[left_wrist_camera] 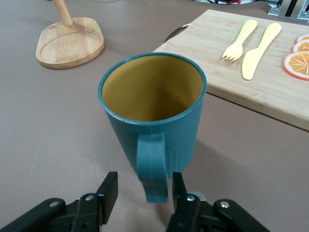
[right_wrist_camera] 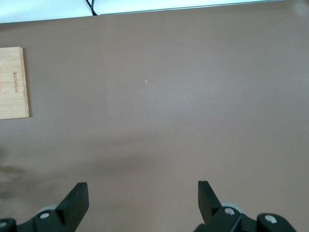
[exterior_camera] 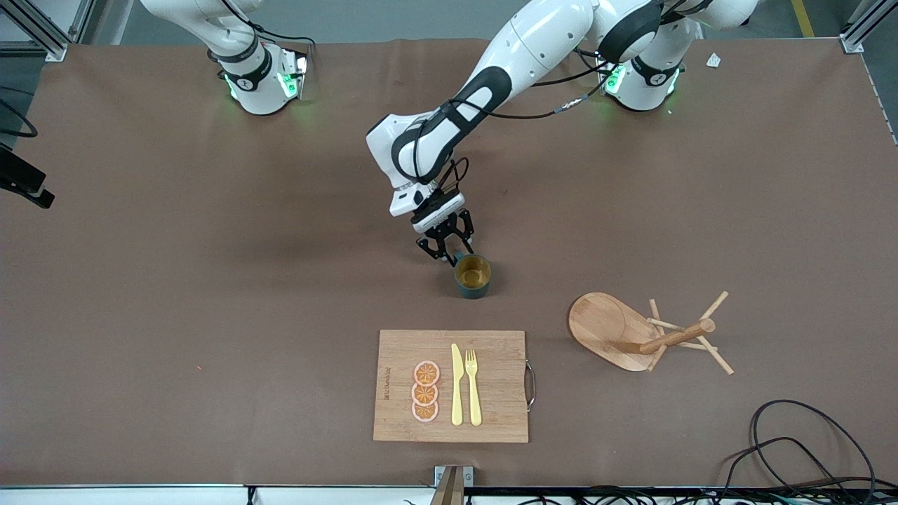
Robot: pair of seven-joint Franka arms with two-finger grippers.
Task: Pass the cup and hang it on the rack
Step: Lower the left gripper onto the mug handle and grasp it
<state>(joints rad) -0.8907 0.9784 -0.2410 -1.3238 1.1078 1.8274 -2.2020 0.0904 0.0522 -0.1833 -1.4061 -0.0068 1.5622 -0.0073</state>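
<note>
Your left pincer (left_wrist_camera: 144, 193) sits low on the bench (exterior_camera: 210, 280) with its fingers half-spread around the cup's (left_wrist_camera: 152, 116) handle, a gap on each side that only its wrist view shows. The cup stands upright between board (exterior_camera: 491, 372) and left arm, the rack (exterior_camera: 617, 326) beside the board. Your right pincer (right_wrist_camera: 143, 200) shows in its wrist view, gaping wide over bare bench.

The left arm reaches to mid-table, its left gripper (exterior_camera: 449, 252) low at the cup (exterior_camera: 473, 276), which stands upright just above a cutting board (exterior_camera: 452, 386). The rack (exterior_camera: 642, 331) stands upright.
</note>
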